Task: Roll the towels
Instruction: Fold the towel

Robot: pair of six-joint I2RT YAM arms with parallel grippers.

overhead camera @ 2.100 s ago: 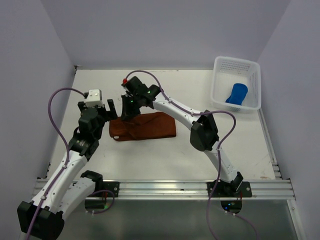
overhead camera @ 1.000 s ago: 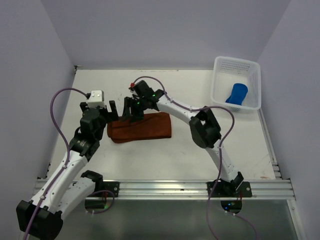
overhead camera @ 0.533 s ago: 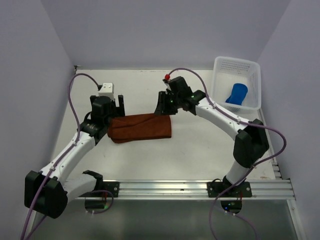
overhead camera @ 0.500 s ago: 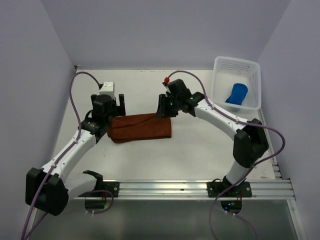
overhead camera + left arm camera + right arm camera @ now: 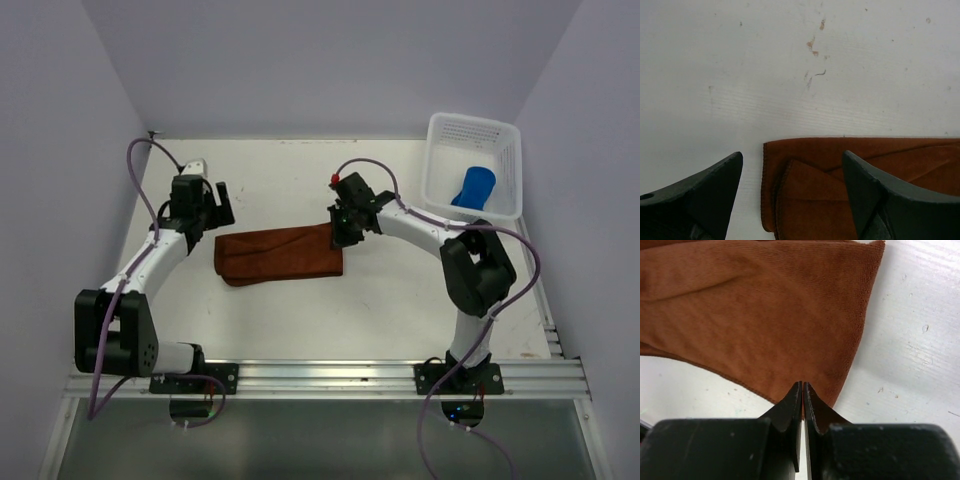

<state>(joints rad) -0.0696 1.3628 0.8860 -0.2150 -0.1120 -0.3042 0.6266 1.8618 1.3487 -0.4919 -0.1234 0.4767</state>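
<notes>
The rust-brown towel [image 5: 280, 255] lies folded in a flat strip mid-table. My left gripper [image 5: 206, 220] hovers open at its left end. In the left wrist view the towel's folded end [image 5: 840, 190] shows between the wide-apart fingers of that gripper [image 5: 792, 154], which touch nothing. My right gripper [image 5: 341, 233] is at the towel's right end. In the right wrist view this gripper [image 5: 803, 383] is shut, its tips meeting on the towel's near edge [image 5: 765, 315] by the corner. The blue towel [image 5: 473, 188] sits rolled in the basket.
The white perforated basket [image 5: 440, 125] stands at the back right corner. Walls close the table in on the left, back and right. A metal rail [image 5: 330, 378] with both arm bases runs along the near edge.
The right gripper has moved down onto the towel's right end, still shut. The left arm has swung outward, its gripper now just beyond the towel's left end. The towel has shifted slightly left.
</notes>
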